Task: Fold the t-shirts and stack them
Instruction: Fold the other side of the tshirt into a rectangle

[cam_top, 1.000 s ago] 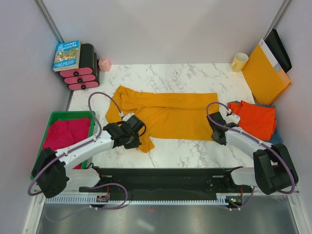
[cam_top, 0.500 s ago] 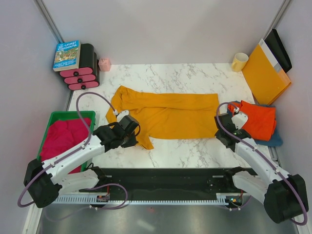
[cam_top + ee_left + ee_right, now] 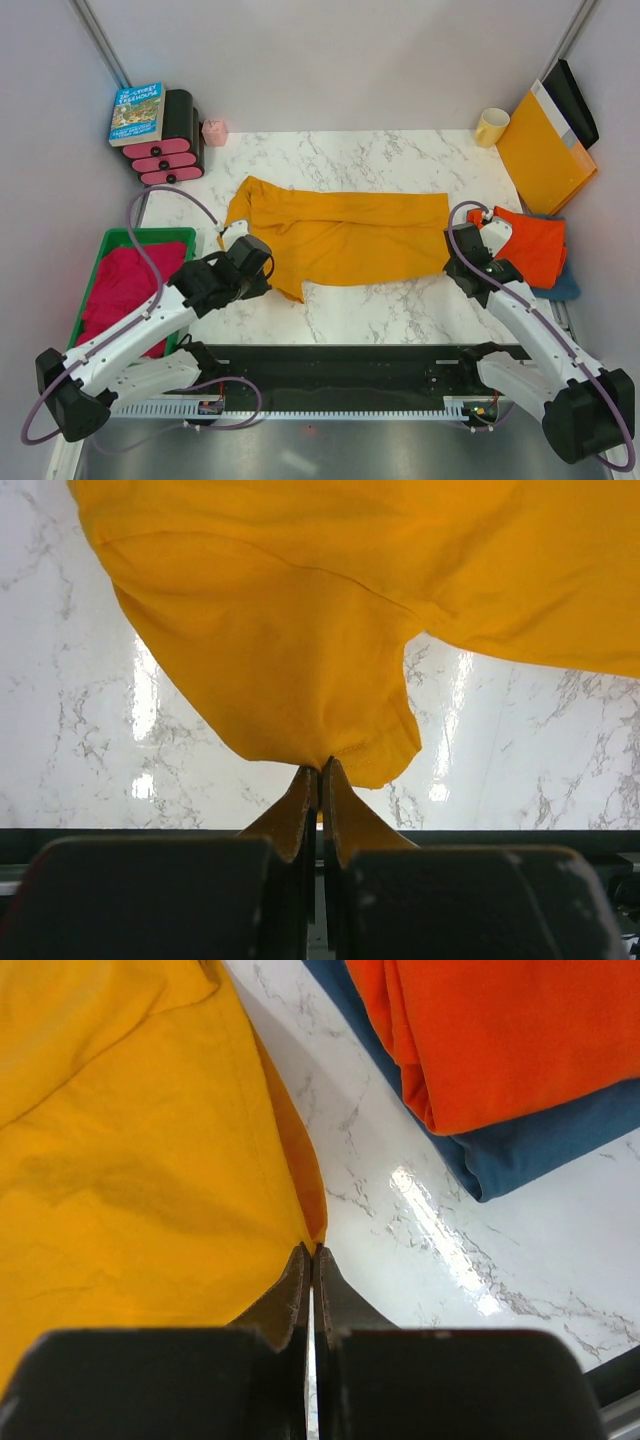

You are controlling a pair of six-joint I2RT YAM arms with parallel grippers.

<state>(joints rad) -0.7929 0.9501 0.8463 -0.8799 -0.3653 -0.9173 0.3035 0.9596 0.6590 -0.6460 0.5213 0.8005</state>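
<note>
Nearest the near edge of the tabletop (image 3: 370, 310), the left gripper (image 3: 320, 770) has its jaws pressed together on the hem of the mustard-yellow t-shirt's (image 3: 350, 235) near-left sleeve. Since a second ago it has drawn back towards the left edge, its arm swinging out over the green bin (image 3: 145, 232), and the sleeve tip has followed a little.

The right gripper (image 3: 311, 1252) pinches the shirt's near-right corner. It has shifted outward towards the right edge and now sits just beside the folded stack. With the two grippers farther apart than before, the shirt's near edge runs straighter between them.

The shirt itself lies spread across the middle of the tabletop, long side running left to right. Its far edge is about where it was.

By the right edge, the orange-red t-shirt (image 3: 525, 245) lies folded on top of the blue t-shirt (image 3: 520, 1150), both unmoved.

At the far right corner, the yellow-orange envelope (image 3: 545, 150) and the mug (image 3: 491, 127) are as they were.
</note>
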